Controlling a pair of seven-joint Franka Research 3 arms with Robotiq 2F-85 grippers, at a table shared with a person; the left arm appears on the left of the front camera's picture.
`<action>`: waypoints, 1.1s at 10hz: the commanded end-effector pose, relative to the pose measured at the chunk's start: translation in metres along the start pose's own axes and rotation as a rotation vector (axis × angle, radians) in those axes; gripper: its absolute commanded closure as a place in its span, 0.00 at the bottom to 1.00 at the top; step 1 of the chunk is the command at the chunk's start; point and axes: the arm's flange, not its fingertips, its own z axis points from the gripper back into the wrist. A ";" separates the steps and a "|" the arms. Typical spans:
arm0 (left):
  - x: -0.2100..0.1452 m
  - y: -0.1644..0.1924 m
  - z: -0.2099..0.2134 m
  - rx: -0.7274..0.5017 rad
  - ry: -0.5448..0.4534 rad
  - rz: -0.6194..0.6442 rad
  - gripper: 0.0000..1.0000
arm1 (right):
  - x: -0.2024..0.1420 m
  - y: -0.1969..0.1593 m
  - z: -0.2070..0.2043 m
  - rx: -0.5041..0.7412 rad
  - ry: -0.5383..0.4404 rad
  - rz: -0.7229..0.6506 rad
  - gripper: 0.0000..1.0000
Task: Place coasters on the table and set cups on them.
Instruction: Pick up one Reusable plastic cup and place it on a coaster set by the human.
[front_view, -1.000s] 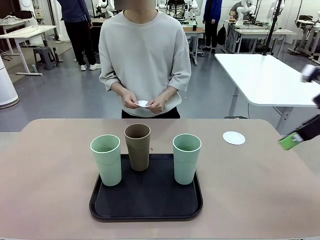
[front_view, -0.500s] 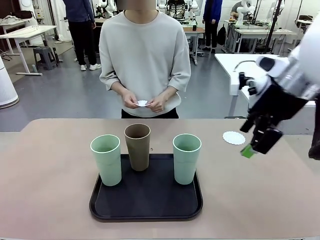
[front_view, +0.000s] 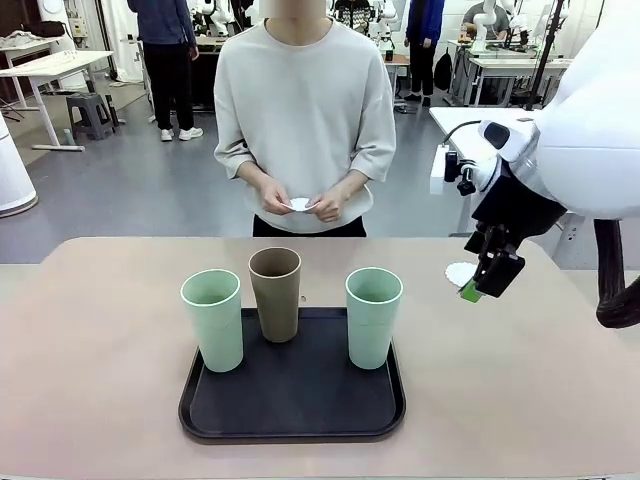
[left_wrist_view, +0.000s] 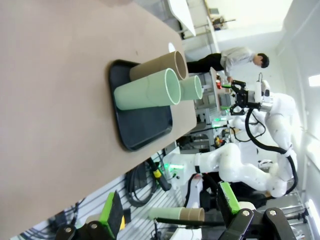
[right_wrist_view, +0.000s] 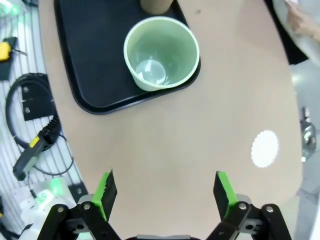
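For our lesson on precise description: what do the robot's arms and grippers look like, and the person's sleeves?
The right arm has smooth, rounded white shells, a black wrist section and a thick black cable. The right gripper and left gripper are black, each with two fingers bearing bright green pads. The person's sleeves are pale grey and loose.

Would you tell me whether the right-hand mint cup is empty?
Empty: the right wrist view looks down into the mint cup and shows its bare bottom.

two mint green cups (front_view: 212, 320), one brown cup (front_view: 275, 295), black tray (front_view: 295, 410), beige-pink table (front_view: 100, 350), white lacy-edged coaster (right_wrist_view: 264, 148), my gripper pads (right_wrist_view: 222, 190) green
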 end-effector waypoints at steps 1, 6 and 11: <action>0.000 0.001 0.002 -0.003 -0.012 -0.006 0.00 | 0.002 0.007 0.009 -0.023 0.002 0.032 0.00; 0.000 0.001 0.002 -0.003 -0.012 -0.006 0.00 | -0.038 -0.055 -0.023 0.068 -0.419 0.175 0.00; 0.000 0.001 0.002 -0.003 -0.012 -0.006 0.00 | -0.087 -0.089 -0.064 0.309 -0.685 0.299 0.00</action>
